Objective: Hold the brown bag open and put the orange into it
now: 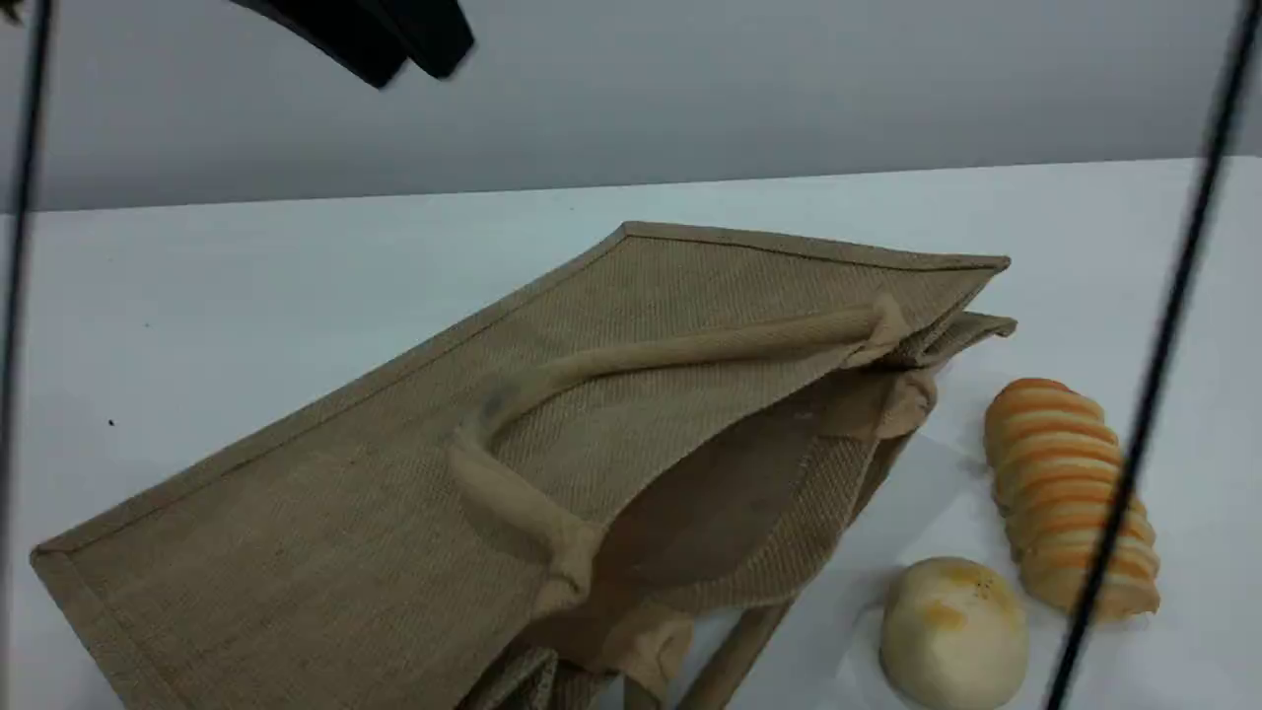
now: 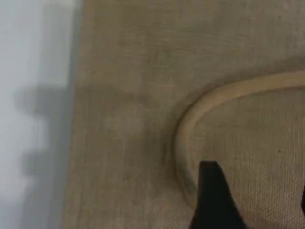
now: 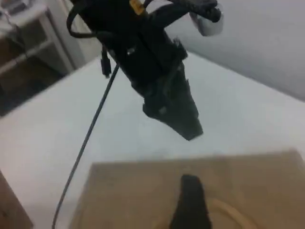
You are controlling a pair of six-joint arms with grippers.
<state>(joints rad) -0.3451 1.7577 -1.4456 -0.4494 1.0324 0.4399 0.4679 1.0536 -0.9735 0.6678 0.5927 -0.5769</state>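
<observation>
The brown bag [image 1: 394,473] lies flat on the white table, its mouth gaping a little toward the lower right. One beige handle [image 1: 690,350] curves across its upper face. My left gripper [image 1: 414,69] hangs open high above the bag's far left side. In the left wrist view its fingertips [image 2: 214,200] stand apart over the bag cloth [image 2: 119,119], just inside the handle loop [image 2: 190,124]. The right wrist view shows the left gripper [image 3: 190,131] above the bag [image 3: 143,191], and one right fingertip [image 3: 190,202] with nothing on it. The orange is out of view.
A ridged orange-striped bread roll [image 1: 1070,498] and a pale round bun [image 1: 951,631] lie right of the bag's mouth. Thin black cables [image 1: 1154,394] cross the scene view at both sides. Bare white table [image 1: 246,286] stretches behind and left of the bag.
</observation>
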